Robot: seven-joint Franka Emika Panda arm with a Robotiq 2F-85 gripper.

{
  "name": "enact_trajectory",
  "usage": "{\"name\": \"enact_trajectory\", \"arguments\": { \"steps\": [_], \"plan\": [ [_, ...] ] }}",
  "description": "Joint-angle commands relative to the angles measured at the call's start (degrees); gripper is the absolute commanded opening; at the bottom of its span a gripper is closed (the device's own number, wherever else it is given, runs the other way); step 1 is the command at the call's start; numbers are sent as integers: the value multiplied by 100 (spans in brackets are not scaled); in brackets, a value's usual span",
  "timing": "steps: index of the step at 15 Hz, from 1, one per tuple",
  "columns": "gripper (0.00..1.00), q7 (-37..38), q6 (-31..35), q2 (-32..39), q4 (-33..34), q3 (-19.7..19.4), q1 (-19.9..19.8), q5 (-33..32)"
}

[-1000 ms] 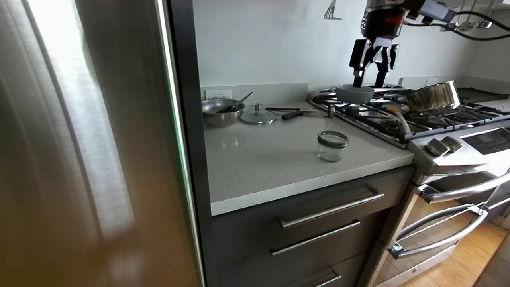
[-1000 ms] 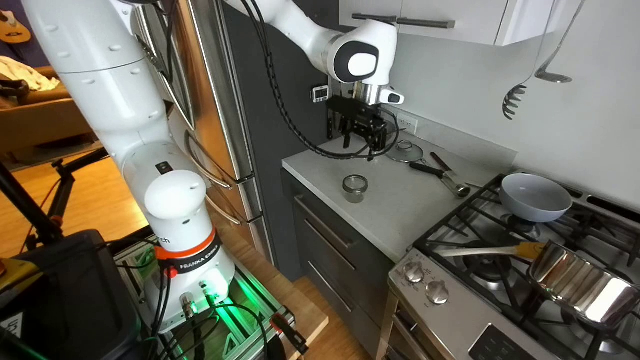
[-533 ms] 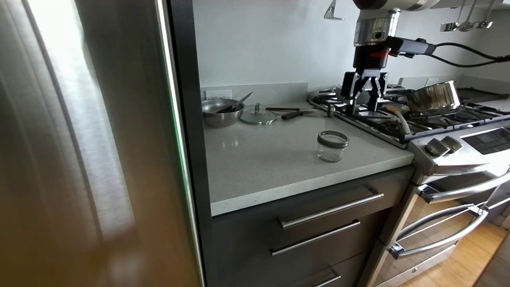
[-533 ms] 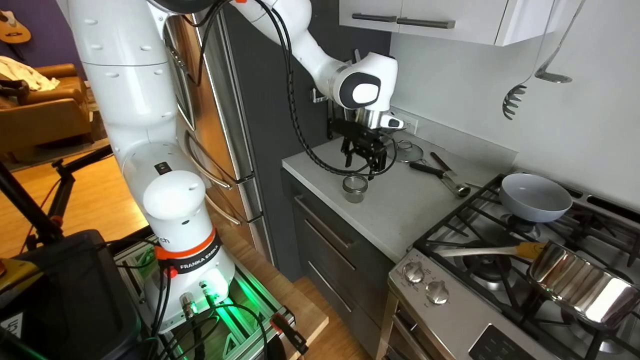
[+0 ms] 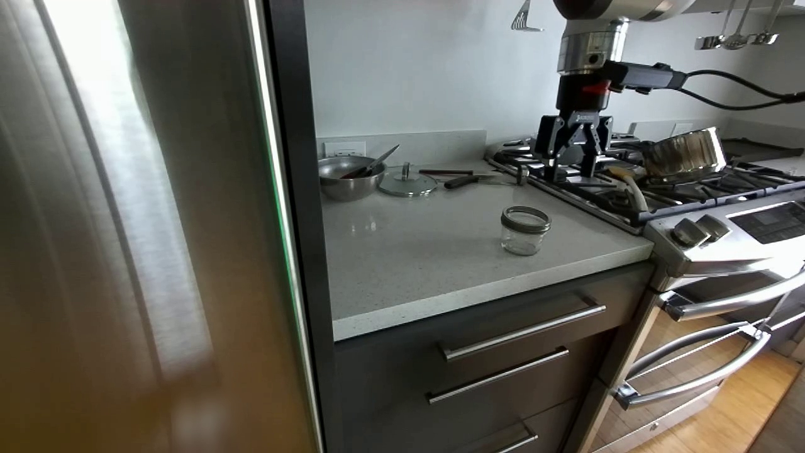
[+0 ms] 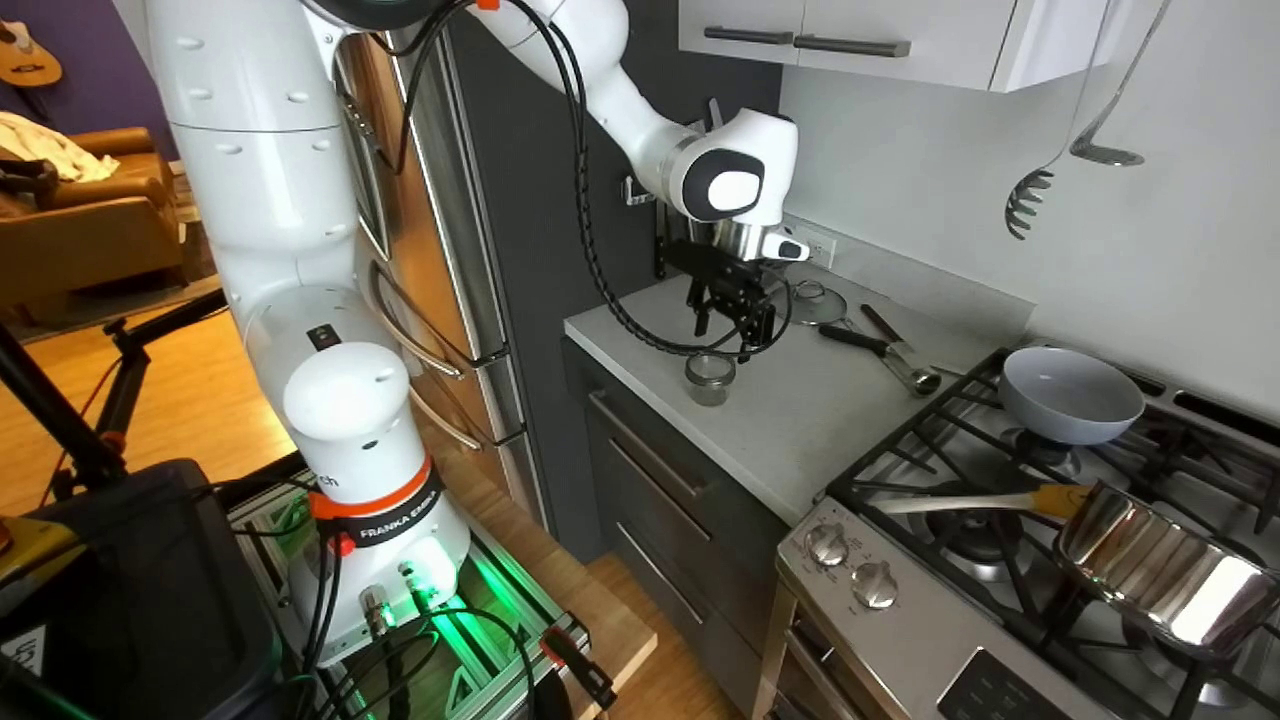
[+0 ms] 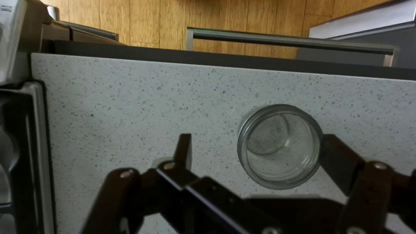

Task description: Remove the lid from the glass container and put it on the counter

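The small clear glass container [image 5: 521, 244] stands upright on the pale counter [image 5: 415, 258], near its front edge. The lid [image 5: 523, 228] is a dark grey ring on its top; its middle looks see-through. The jar also shows in an exterior view [image 6: 709, 396], with the lid [image 6: 711, 379] partly behind a cable. My gripper [image 5: 570, 172] points down, open and empty, raised above the counter. In the wrist view, the lid's ring [image 7: 281, 186] lies between my open fingers [image 7: 256, 139], nearer the right finger, whose tip overlaps its edge in the picture.
A steel bowl [image 5: 343, 187], a clear pan lid [image 5: 409, 184] and utensils [image 5: 462, 182] lie along the counter's back. The gas stove [image 6: 960, 590] adjoins the counter, with a grey pan [image 6: 1072, 395] and a tilted steel pot [image 6: 1165, 570]. The tall fridge [image 5: 157, 251] bounds the opposite side.
My gripper has come down over the past second, shifting slightly left in an exterior view; in the last half second it barely moved. It stays open. The jar and lid have not moved.
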Motion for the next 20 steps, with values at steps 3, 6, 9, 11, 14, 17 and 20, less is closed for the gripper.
{"name": "enact_trajectory", "arguments": {
  "steps": [3,6,9,11,14,17,20],
  "plan": [
    [100,222,395,306,-41,115,-163,16],
    [100,262,481,483,-10,147,-167,13],
    [100,298,472,651,53,179,-181,26],
    [100,282,492,717,71,208,-194,61],
    [100,317,551,804,101,237,-210,121],
    [83,322,602,868,140,279,-234,173],
    [59,352,650,910,186,305,-252,190]
  ]
}}
